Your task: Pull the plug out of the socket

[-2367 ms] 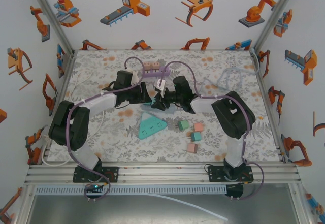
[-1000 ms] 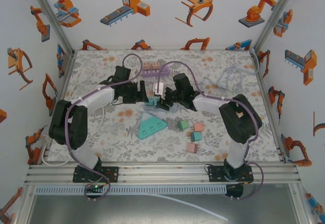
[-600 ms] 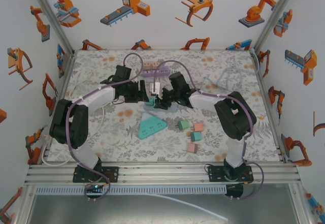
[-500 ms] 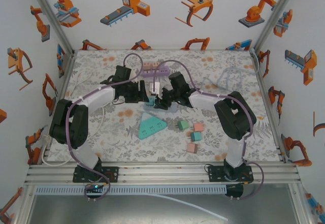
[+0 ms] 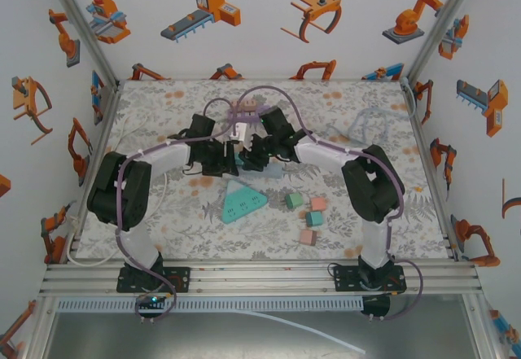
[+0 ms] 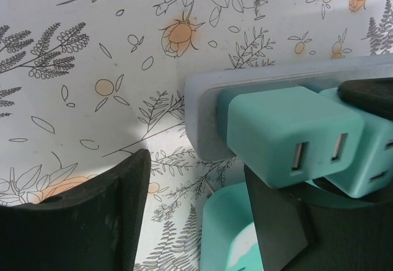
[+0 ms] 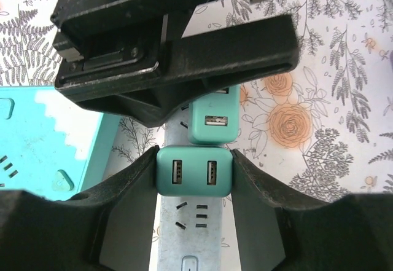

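Note:
A teal plug [image 7: 194, 171] with two USB ports sits in the grey socket strip [image 7: 187, 234]. My right gripper [image 7: 194, 155] is shut on the plug, one finger flat against each side. A second, smaller teal plug [image 7: 212, 121] sits just beyond it on the same strip. In the left wrist view the two-port plug [image 6: 288, 136] stands near the strip's end [image 6: 206, 117]. My left gripper [image 6: 196, 222] is open, one finger off the strip's end and the other in front of the plug. From above, both grippers [image 5: 224, 157] [image 5: 254, 154] meet over the strip.
A teal triangular power strip [image 5: 242, 203] lies just in front of the grippers. Several small coloured blocks [image 5: 308, 212] lie to its right. A purple strip [image 5: 244, 113] lies behind, and a clear plastic piece [image 5: 370, 123] at the back right.
The left gripper has shifted down toward the table. The right fingers have closed onto the two-port plug. The left fingers have widened.

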Controlling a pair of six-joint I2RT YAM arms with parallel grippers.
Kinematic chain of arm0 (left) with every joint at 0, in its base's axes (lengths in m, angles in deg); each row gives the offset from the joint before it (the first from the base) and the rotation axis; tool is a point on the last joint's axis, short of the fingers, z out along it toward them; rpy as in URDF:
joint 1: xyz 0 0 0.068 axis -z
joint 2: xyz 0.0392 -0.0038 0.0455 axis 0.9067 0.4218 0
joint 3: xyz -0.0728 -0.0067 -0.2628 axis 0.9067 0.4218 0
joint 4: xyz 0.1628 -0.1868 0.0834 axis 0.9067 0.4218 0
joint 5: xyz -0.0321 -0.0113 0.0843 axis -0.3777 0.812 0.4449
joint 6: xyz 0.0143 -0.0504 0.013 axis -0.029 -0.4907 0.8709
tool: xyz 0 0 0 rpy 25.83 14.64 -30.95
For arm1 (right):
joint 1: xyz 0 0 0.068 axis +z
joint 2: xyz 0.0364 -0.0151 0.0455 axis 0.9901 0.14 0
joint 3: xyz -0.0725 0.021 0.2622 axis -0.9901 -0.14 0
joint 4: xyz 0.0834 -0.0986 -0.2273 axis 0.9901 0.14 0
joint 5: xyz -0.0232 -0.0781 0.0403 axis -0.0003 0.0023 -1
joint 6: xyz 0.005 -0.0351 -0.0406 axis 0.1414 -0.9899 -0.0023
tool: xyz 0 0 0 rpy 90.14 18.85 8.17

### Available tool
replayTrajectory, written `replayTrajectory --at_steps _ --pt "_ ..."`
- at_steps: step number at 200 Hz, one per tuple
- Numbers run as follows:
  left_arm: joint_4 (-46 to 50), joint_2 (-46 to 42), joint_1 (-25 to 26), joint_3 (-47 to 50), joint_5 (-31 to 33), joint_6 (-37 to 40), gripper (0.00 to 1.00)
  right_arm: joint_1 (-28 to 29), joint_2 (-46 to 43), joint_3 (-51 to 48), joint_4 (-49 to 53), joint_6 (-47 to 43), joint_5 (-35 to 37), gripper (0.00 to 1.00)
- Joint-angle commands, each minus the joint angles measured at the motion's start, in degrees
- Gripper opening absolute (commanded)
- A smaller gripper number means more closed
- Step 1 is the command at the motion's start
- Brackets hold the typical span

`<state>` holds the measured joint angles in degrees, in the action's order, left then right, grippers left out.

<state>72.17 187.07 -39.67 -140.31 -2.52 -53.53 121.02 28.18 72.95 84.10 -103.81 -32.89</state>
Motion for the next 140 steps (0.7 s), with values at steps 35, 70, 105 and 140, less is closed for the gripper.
replayTrajectory --at_steps 35,70,105,140 --pt "-1.16 -7.76 -0.74 4.24 -0.55 -0.11 0.60 -0.18 -2.02 -2.81 -1.58 -3.04 -1.10 0.00" --pt "-3.51 -16.36 -1.20 6.48 -2.62 3.65 0.60 -0.49 -0.10 -5.85 -5.18 -1.85 -4.10 0.00" --pt "-13.83 -17.90 -1.33 9.90 -10.08 12.18 0.60 -0.49 0.82 -5.58 -4.43 -2.35 -8.47 0.00" --pt "-22.10 -12.61 -1.12 8.50 -12.93 23.06 0.64 -0.49 0.97 -4.55 -2.77 -3.00 -8.96 0.00"
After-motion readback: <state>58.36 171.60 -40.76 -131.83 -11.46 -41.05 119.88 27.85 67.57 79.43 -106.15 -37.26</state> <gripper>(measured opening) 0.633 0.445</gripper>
